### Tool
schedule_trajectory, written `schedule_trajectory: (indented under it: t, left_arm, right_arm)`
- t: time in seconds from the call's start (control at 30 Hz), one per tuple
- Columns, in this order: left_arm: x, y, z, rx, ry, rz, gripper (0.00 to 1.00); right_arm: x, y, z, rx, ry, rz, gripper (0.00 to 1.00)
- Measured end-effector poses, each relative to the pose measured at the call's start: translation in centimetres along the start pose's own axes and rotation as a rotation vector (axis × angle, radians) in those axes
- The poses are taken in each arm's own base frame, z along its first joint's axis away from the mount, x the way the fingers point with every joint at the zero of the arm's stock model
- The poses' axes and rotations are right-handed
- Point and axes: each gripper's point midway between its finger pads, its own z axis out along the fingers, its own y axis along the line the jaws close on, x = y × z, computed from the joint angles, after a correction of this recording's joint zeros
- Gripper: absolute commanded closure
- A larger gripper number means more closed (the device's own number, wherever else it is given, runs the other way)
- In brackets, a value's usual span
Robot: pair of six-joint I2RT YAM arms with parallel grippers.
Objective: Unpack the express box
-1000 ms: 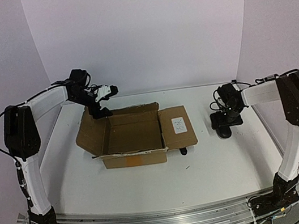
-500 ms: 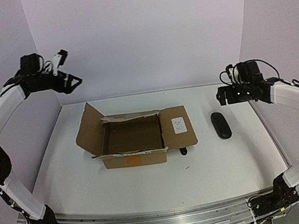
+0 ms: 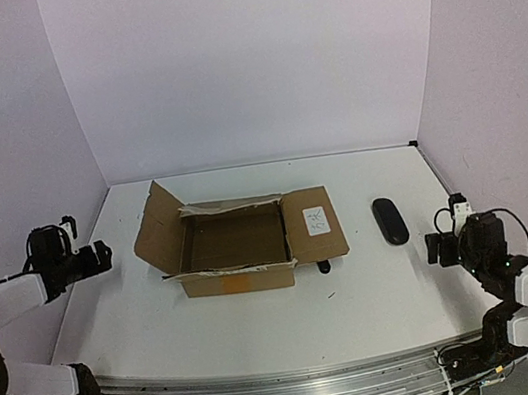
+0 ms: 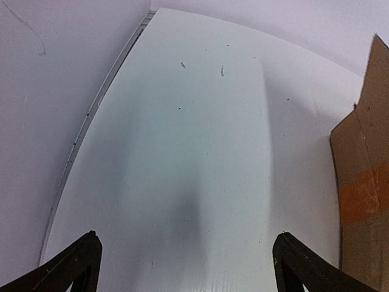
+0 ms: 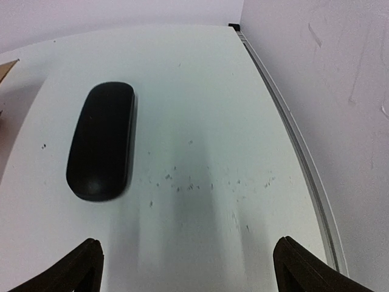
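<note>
The express box, a brown cardboard carton, lies open in the middle of the table. Its left flap stands up, and its right flap lies flat with the white label on it. The inside looks dark and bare. My left gripper is low at the table's left side, open and holding nothing, well apart from the box. In the left wrist view the gripper faces bare table, with a box flap at the right edge. My right gripper is low at the right, open; in its wrist view nothing is between the fingers.
A black oval object lies on the table right of the box, ahead and left of my right gripper in its wrist view. A small dark item pokes out by the box's front right corner. White walls close in the left, back and right.
Both arms have drawn back to the near sides of the table. The left gripper left the box's back flap; the right left the black oval object lying on the table.
</note>
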Motion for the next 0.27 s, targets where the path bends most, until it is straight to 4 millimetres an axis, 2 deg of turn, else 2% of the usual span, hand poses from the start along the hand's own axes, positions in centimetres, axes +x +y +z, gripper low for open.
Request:
schedule_trajectory:
  t: [0.1,0.27]
  left_arm:
    - [1.1,-0.5,-1.2,0.039,-0.103,0.051,0.01]
    - [1.5,-0.9,-2.2,0.072,-0.203,0.074,0.0]
  right_arm:
    - [1.6,-0.6,-0.2,0.021,-0.015,0.005,0.02]
    - [-0.2,-1.0,-0.3,0.048,-0.093,0.028,0.02]
